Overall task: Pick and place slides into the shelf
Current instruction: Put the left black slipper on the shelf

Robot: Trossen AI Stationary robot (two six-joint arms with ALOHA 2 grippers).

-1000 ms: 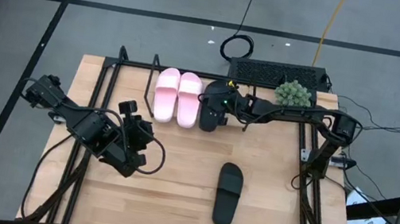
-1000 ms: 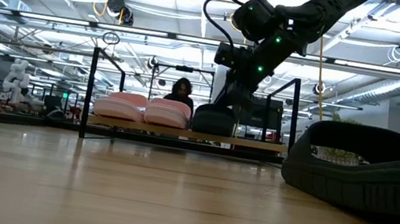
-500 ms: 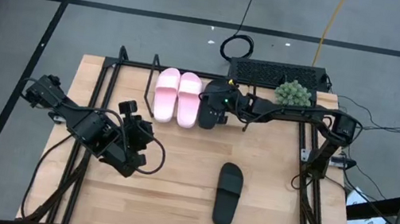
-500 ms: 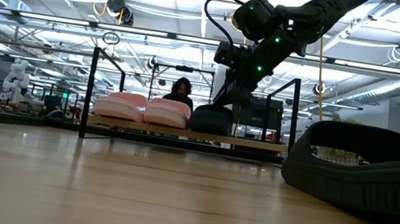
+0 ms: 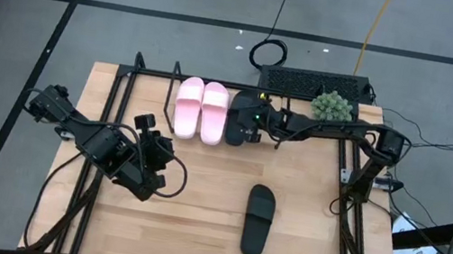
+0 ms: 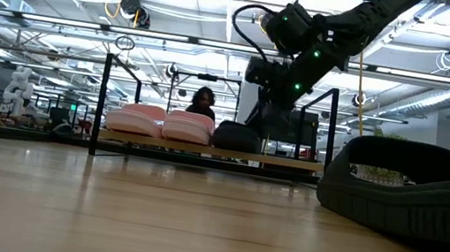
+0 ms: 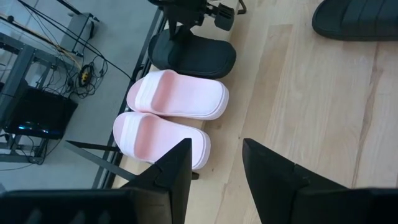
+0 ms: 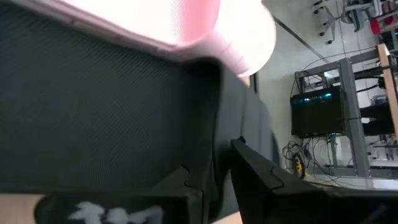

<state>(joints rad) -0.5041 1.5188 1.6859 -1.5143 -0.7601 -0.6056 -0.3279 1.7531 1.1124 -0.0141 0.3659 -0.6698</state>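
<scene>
The shelf (image 6: 291, 164) stands at the table's far edge. The pale pink pair (image 5: 201, 109) lies side by side on its board (image 7: 174, 112). One black slide (image 5: 236, 110) lies on the board just right of the pink pair, also seen in the low view (image 6: 237, 137). My right gripper (image 5: 245, 124) is over it, shut on its strap. The second black slide (image 5: 258, 220) lies sole down on the tabletop, right of centre. My left gripper (image 5: 152, 165) waits open over the table's left half, touching nothing. My right gripper holds the black slide by its wide strap, near the strap's edge (image 8: 214, 112), which runs between the two fingers (image 8: 255, 168). The fingers come from above, slanting in from the table's right. The slide rests sole down on the shelf board, close against the nearer pink slide.
A green plant-like clump (image 5: 330, 104) and a dark flat box (image 5: 315, 85) sit at the far right corner. Black rails (image 5: 350, 210) run along both table sides. People (image 6: 204, 100) show in the room beyond. Bare wood lies between the shelf and the loose black slide.
My right gripper has shifted a little toward the table's right. The black slide under it has sunk a little and now lies flat on the shelf board beside the pink pair.
</scene>
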